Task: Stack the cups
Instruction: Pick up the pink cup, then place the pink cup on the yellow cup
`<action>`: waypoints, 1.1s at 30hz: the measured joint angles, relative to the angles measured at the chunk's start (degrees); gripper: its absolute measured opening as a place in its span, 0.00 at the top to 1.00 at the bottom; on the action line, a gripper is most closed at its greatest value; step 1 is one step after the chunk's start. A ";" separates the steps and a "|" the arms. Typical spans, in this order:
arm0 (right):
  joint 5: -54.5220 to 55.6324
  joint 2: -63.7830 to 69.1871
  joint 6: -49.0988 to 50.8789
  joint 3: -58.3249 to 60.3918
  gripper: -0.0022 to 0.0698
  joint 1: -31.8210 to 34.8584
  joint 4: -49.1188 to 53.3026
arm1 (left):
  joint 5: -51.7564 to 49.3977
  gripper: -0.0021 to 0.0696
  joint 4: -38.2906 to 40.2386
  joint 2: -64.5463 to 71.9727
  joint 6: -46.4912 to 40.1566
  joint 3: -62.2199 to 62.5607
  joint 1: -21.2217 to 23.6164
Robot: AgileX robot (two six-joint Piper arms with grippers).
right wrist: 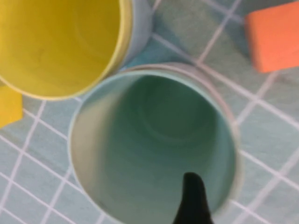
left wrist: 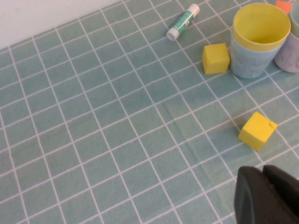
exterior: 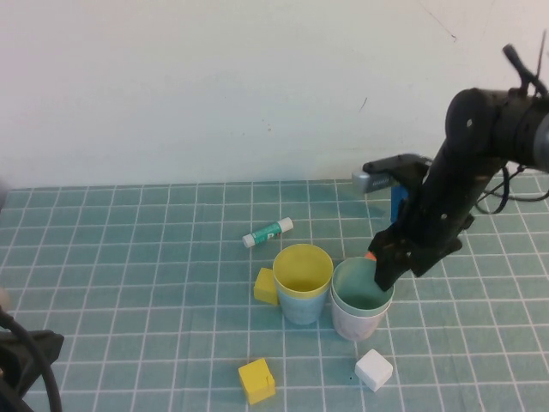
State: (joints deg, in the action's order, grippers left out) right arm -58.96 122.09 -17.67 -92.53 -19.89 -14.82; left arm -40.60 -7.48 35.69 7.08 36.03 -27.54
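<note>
The yellow cup [exterior: 302, 268] sits nested in the light blue cup [exterior: 302, 307] near the table's middle. Right beside it the pale green cup [exterior: 360, 287] sits nested in the pink cup [exterior: 358, 324]. My right gripper [exterior: 383, 268] is over the green cup's right rim, open. In the right wrist view one fingertip [right wrist: 191, 200] hangs inside the green cup [right wrist: 154, 140], apart from its wall, on the side away from the yellow cup [right wrist: 60, 42]. My left gripper [left wrist: 262, 175] is shut and empty, high at the front left, away from the cups [left wrist: 261, 28].
A yellow block [exterior: 266, 286] touches the blue cup's left side. Another yellow block [exterior: 256, 380] and a white block [exterior: 373, 369] lie in front. An orange block [right wrist: 273, 39] lies just behind the green cup. A glue stick [exterior: 268, 232] lies further back.
</note>
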 joint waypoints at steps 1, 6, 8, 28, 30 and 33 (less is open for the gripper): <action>0.00 1.05 0.00 0.00 0.29 0.00 -1.18 | 0.00 0.97 0.00 0.00 0.00 0.00 0.00; 0.57 5.80 -2.51 0.00 0.32 0.00 -7.01 | 0.00 0.97 0.00 0.00 0.44 0.00 0.00; 0.65 6.85 -4.73 0.00 0.43 0.00 -8.00 | 0.00 0.97 0.00 0.00 0.44 0.00 0.00; -5.97 -11.31 -8.42 -1.95 0.93 -0.35 -1.85 | -0.22 0.97 -0.55 0.00 0.58 0.00 0.00; -6.25 -11.70 -8.42 -4.58 0.93 -1.04 -1.81 | -0.26 0.97 -0.60 0.00 0.58 0.00 0.00; -6.25 -11.17 -8.42 -8.46 0.93 -2.72 -1.40 | -0.26 0.97 -0.60 0.00 0.58 0.00 0.00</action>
State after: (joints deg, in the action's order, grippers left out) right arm -65.21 110.91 -26.09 -100.99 -22.60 -16.22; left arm -40.86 -8.07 35.69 7.65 36.03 -27.54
